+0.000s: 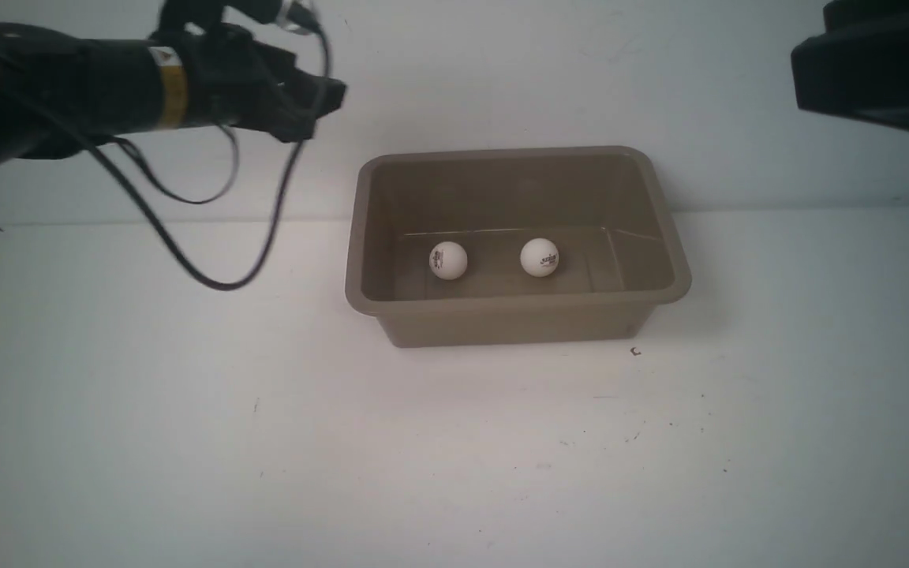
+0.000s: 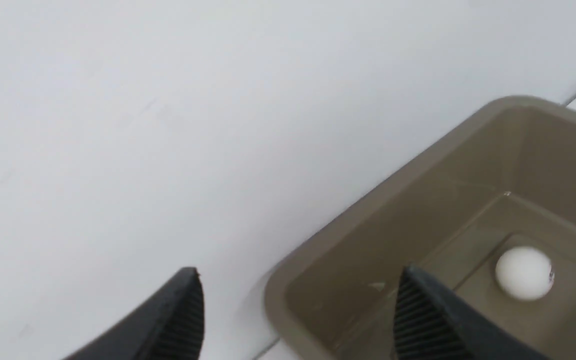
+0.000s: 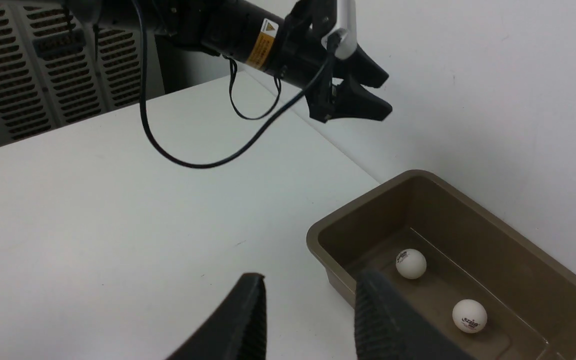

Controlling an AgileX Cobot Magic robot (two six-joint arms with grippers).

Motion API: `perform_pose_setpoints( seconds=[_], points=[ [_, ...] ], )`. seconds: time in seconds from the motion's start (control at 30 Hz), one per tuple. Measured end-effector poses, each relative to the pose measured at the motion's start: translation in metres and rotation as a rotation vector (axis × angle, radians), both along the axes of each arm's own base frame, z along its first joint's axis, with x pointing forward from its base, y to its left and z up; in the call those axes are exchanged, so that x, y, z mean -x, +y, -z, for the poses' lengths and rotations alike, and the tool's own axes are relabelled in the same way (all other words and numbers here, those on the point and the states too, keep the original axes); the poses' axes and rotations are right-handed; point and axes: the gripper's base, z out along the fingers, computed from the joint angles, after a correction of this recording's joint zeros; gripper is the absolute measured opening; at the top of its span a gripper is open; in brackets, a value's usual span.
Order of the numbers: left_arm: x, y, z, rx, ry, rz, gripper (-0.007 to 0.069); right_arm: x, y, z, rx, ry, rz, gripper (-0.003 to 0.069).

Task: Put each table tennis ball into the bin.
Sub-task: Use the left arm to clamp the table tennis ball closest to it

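Note:
The taupe bin [image 1: 518, 325] stands on the white table toward the back, near the wall. Two white table tennis balls lie side by side on its floor, one on the left [image 1: 448, 260] and one on the right [image 1: 539, 257], both with dark logos. My left gripper [image 1: 330, 99] hangs high beside the bin's left end, open, with nothing between its fingers [image 2: 301, 272]. Its wrist view looks down on the bin's corner [image 2: 368, 195] and one ball [image 2: 524, 272]. My right gripper [image 3: 312, 277] is raised off to the right, its jaws a little apart and empty.
A black cable [image 1: 218, 280] loops down from the left arm over the table. The right arm's dark body [image 1: 880, 71] fills the top right corner. A white wall rises just behind the bin. A grey vented panel [image 3: 18, 75] stands past the table's left side.

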Motion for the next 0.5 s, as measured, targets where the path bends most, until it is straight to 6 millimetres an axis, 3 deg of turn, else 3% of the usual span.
perform_pose_setpoints(
  seconds=[0.13,0.27,0.5],
  points=[
    [0.0,0.03,0.005,0.029,0.03,0.004,0.0457,0.0,0.0,0.0,0.002,0.001,-0.001,0.024],
    [-0.004,0.049,0.026,0.006,0.049,0.033,0.0457,0.0,0.0,0.0,0.001,0.001,0.0,0.024],
    [-0.014,0.048,0.077,-0.04,0.09,0.145,0.0457,0.0,0.0,0.0,0.001,0.001,0.0,0.024]
  ],
)
